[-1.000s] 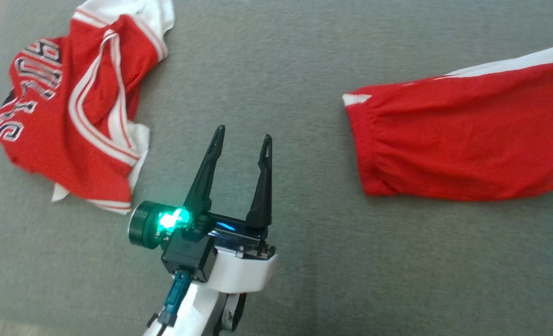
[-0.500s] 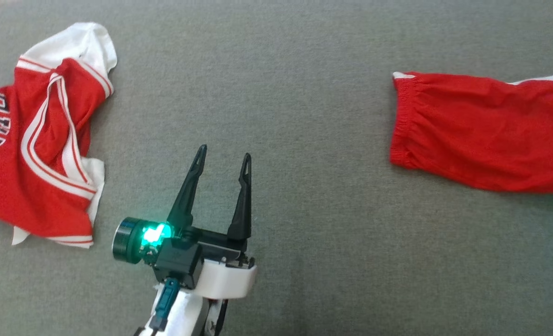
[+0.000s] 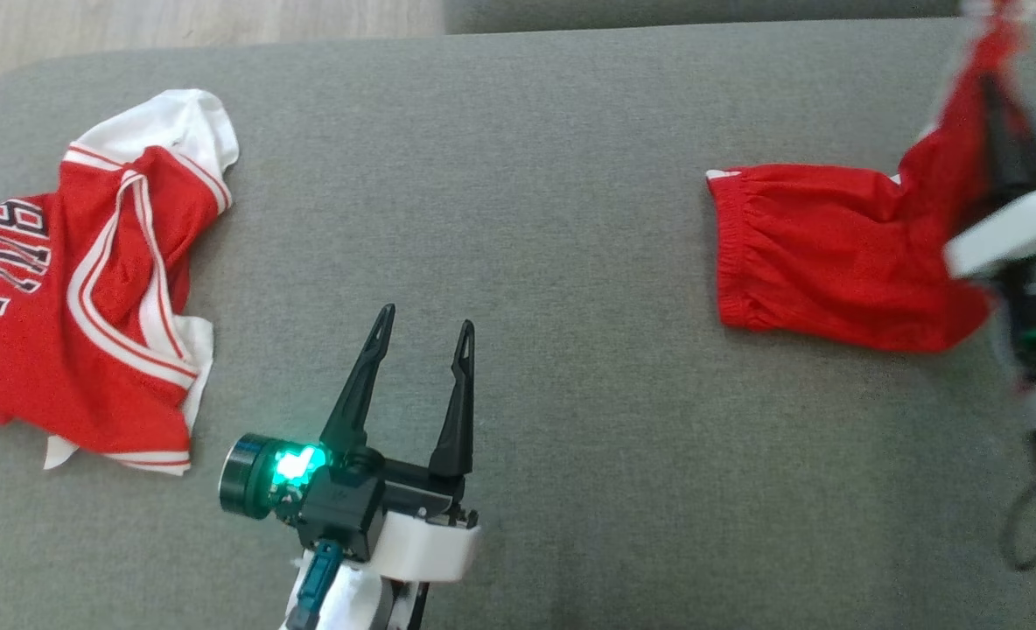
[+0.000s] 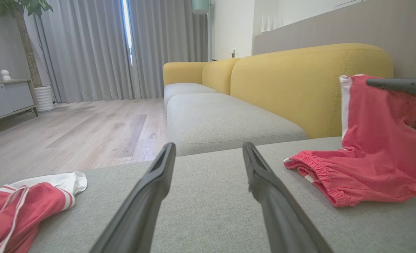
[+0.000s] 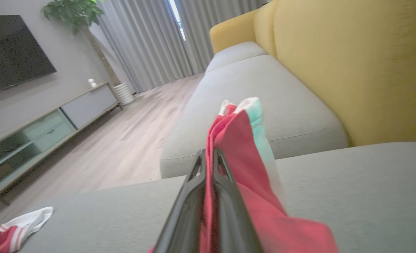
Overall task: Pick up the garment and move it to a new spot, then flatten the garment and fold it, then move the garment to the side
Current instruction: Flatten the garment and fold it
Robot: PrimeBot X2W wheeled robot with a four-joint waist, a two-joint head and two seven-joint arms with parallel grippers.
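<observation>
The garment, red shorts point(image 3: 824, 254) with a white side stripe, lies on the grey cushion point(image 3: 570, 219) at the right. Its right end is lifted off the cushion, and its elastic waistband still rests on the fabric. My right gripper point(image 3: 999, 105) is shut on that raised end. The right wrist view shows red cloth point(image 5: 243, 140) pinched between the closed fingers point(image 5: 225, 196). My left gripper point(image 3: 426, 318) hovers open over the middle of the cushion with nothing in it. The left wrist view has the shorts point(image 4: 369, 168) to the right of my open left gripper point(image 4: 208, 146).
A crumpled red and white jersey point(image 3: 89, 289) lies at the cushion's left end. A yellow sofa back point(image 4: 299, 80) rises behind the grey seat. Wooden floor point(image 4: 71, 130) lies beyond the cushion's far edge, with a low TV cabinet point(image 5: 36, 133) further off.
The head camera has shifted. My right gripper has come into view at the right with one end of the shorts raised off the cushion. The left gripper stays open in place.
</observation>
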